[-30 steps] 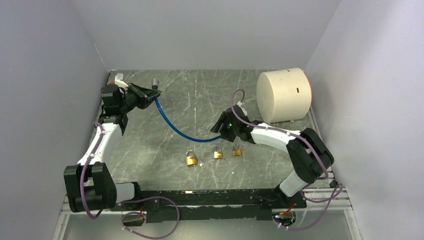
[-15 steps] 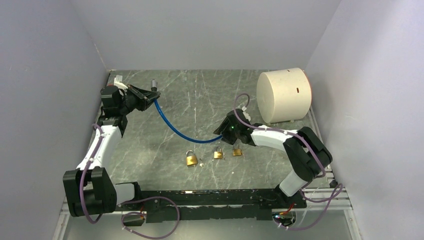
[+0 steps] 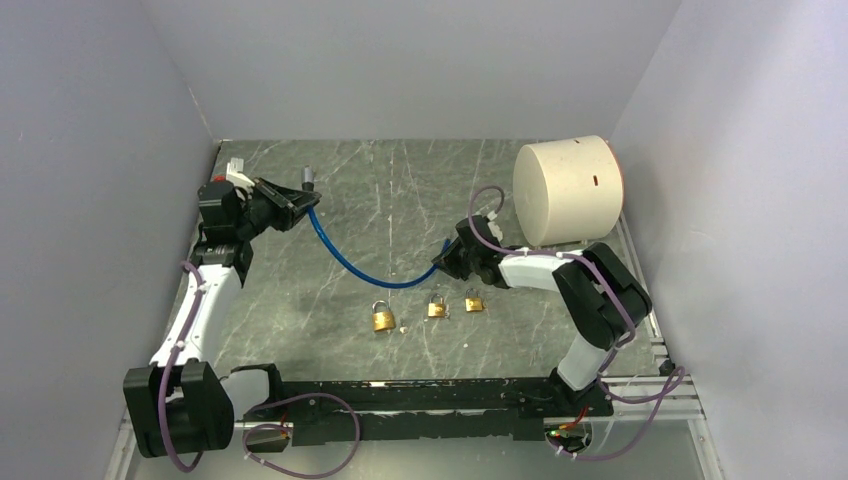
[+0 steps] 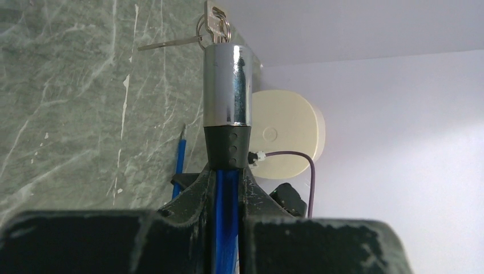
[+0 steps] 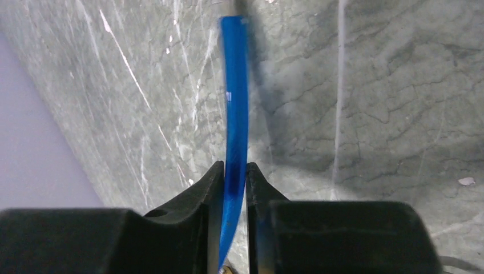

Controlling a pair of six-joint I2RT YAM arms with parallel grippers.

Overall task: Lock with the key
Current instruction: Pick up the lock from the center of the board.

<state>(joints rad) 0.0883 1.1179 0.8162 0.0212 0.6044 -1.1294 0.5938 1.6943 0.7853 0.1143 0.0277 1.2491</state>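
My left pincer (image 4: 227,177): clenched on cable (image 3: 350,262) under barrel (image 4: 227,85), key (image 4: 214,17) in.
My right pincer (image 5: 234,177): grasping cable.
Pending, I judge: joining ends, turning key.

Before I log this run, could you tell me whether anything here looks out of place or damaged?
Nothing looks damaged or spilled. Only the cream drum lying on its side at the back right stands out. The blue cable spans between the left gripper and right gripper; three padlocks sit in a row.

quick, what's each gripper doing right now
left gripper: closed on the blue cable, just below its chrome lock head
right gripper: closed on the cable's other end
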